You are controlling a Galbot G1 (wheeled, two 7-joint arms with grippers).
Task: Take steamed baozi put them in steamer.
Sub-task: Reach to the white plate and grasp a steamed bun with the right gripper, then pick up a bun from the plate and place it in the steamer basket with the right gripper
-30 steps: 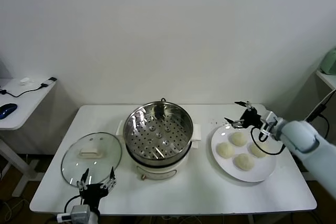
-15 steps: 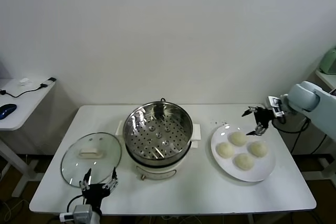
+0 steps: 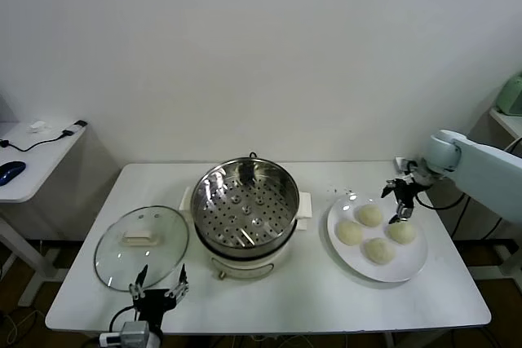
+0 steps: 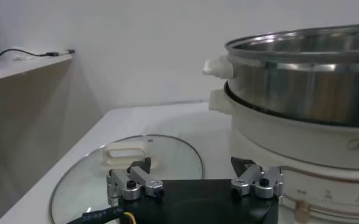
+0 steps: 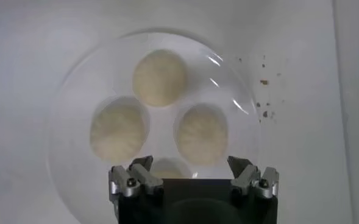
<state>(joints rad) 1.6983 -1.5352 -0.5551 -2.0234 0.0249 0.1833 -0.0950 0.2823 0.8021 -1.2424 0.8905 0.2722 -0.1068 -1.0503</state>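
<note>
Four pale baozi (image 3: 369, 215) (image 3: 350, 233) (image 3: 379, 251) lie on a white plate (image 3: 412, 262) at the table's right. The steel steamer (image 3: 245, 213) with its perforated tray stands empty at the table's middle on a cream base. My right gripper (image 3: 402, 201) is open and hovers pointing down over the plate's far right side, just above the right-hand baozi (image 3: 401, 232). In the right wrist view the baozi (image 5: 159, 77) (image 5: 117, 129) (image 5: 202, 133) lie below the open gripper (image 5: 191, 170). My left gripper (image 3: 160, 281) is open and empty at the table's front left edge.
A round glass lid (image 3: 142, 246) with a white handle lies flat left of the steamer, just beyond my left gripper; it also shows in the left wrist view (image 4: 125, 167). Small crumbs (image 3: 347, 194) lie beside the plate. A side desk (image 3: 33, 160) stands at the far left.
My right gripper has swung from the plate's far left edge out to the right, then turned to point down over the plate's right side. The baozi have not moved.
</note>
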